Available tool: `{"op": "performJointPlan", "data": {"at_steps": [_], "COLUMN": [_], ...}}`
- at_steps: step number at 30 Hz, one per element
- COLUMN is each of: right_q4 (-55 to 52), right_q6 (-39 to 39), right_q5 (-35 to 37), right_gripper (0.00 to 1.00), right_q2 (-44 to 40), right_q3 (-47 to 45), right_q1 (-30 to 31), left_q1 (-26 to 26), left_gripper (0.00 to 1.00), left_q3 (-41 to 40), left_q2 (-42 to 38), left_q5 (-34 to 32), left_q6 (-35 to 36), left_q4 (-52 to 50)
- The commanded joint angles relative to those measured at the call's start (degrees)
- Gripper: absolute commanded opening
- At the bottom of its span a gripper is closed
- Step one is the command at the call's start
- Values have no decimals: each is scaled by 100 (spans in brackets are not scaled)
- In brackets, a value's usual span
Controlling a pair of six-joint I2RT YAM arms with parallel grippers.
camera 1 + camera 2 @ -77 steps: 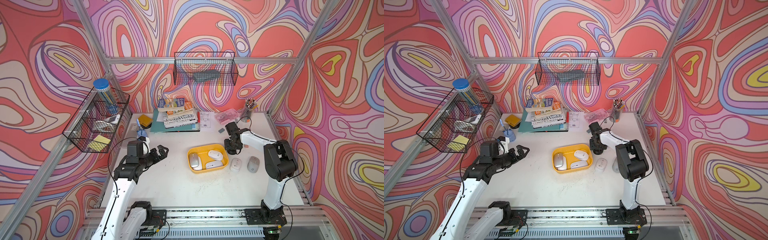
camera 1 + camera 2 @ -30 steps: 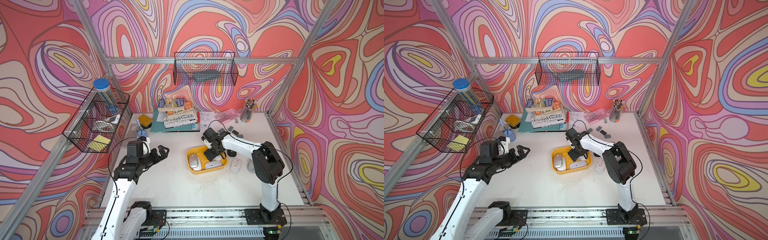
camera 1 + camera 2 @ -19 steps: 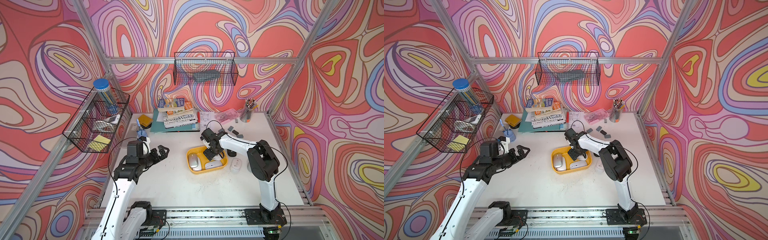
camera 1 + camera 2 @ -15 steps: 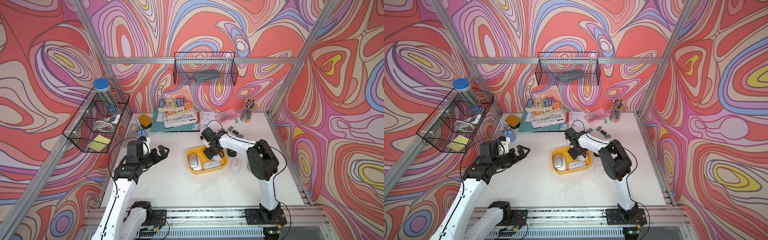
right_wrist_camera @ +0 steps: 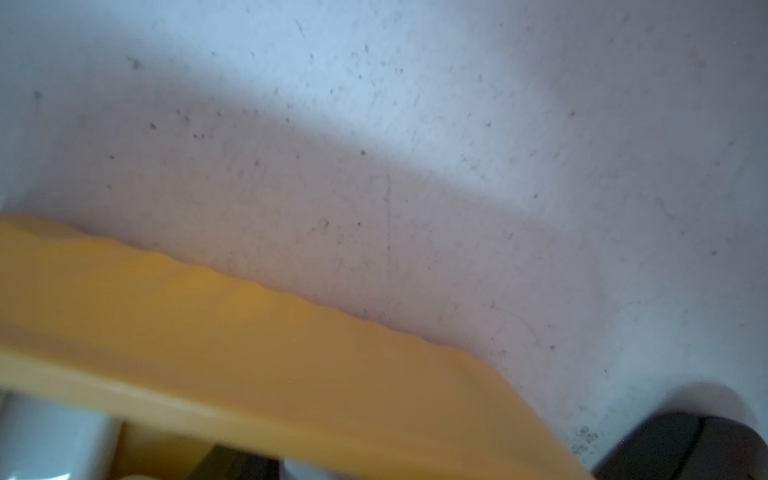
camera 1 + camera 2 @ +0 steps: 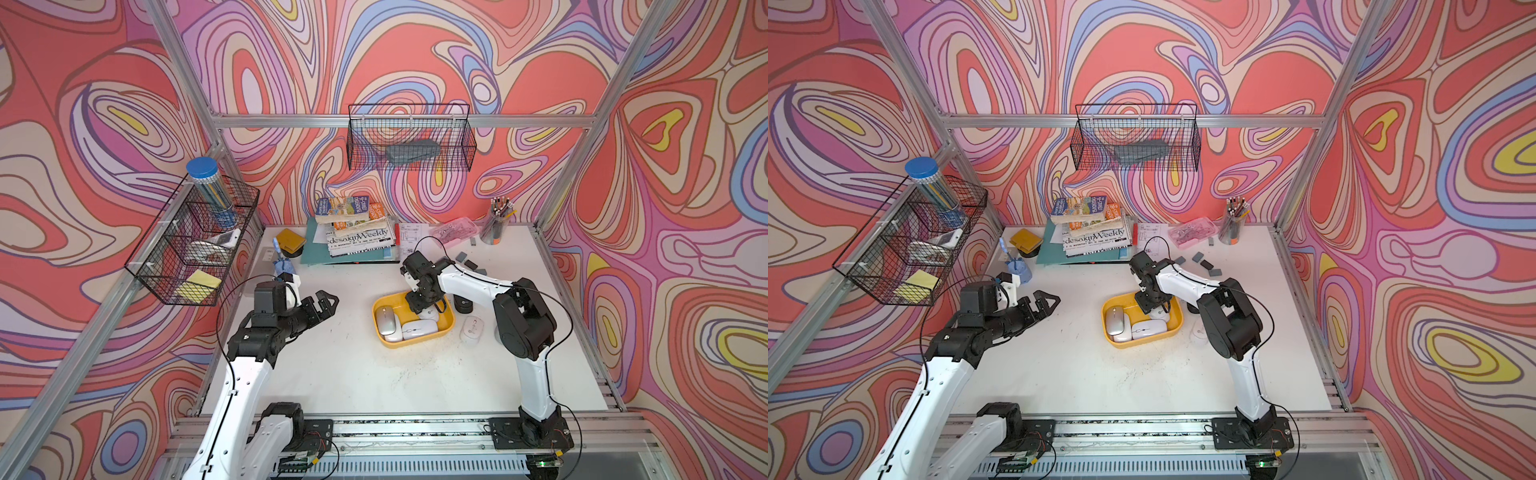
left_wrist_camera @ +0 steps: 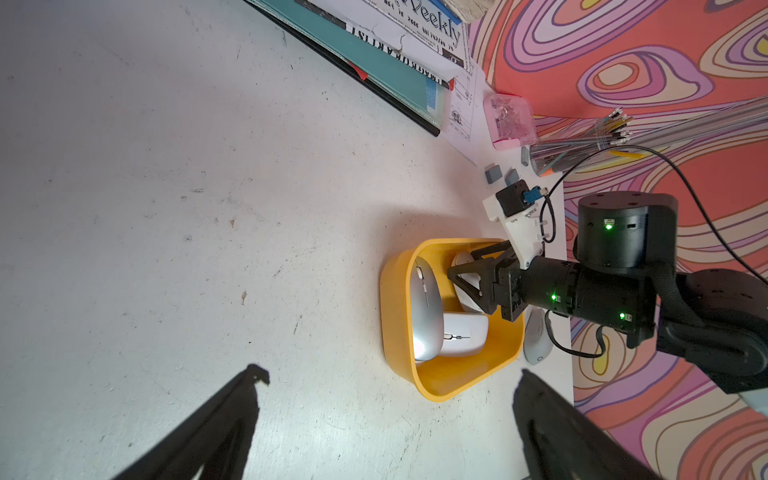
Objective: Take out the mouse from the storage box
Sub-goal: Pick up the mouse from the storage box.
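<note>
The yellow storage box (image 6: 415,343) (image 6: 1142,343) sits mid-table. Inside lie a silver mouse (image 6: 385,321) (image 7: 424,307), a white mouse (image 6: 419,328) (image 7: 463,336) and, at the far right end, another white mouse (image 6: 431,316) (image 7: 467,297). My right gripper (image 6: 422,307) (image 6: 1152,307) (image 7: 465,270) reaches down into the box, shut on that far white mouse. The right wrist view shows mostly the table top and the box's wall (image 5: 291,353) close up. My left gripper (image 6: 322,303) (image 6: 1044,305) (image 7: 388,376) hangs open over the table, left of the box, holding nothing.
Right of the box lie a white mouse (image 6: 471,328), a grey one (image 6: 496,332) half hidden by the arm, and a black round thing (image 6: 463,306). Books (image 6: 357,237), a pink case (image 6: 455,232), a pen cup (image 6: 496,224) and grey blocks (image 6: 469,264) line the back.
My right gripper came in from the right, went down into the box's far end and closed on the white mouse. The left arm has not moved.
</note>
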Motion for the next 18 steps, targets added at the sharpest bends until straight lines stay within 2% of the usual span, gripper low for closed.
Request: {"op": "performJointPlan", "data": {"at_steps": [1, 7, 12, 18], "right_q4": [323, 318, 397, 285], "right_q6": [241, 344, 403, 200], "right_q5": [-452, -373, -140, 19], "right_gripper": [54, 59, 77, 82], "right_q2": [-230, -15, -39, -430], "right_q3": [124, 136, 25, -278], "right_q1": [41, 160, 248, 248], "left_q1": [-7, -8, -2, -2], "left_gripper": [99, 99, 99, 99], "left_q3": [-23, -32, -40, -49], "left_q2": [-77, -43, -41, -59], "left_q5": [76, 122, 129, 125], "left_q6": [59, 43, 39, 36], "left_q4": [79, 106, 97, 97]}}
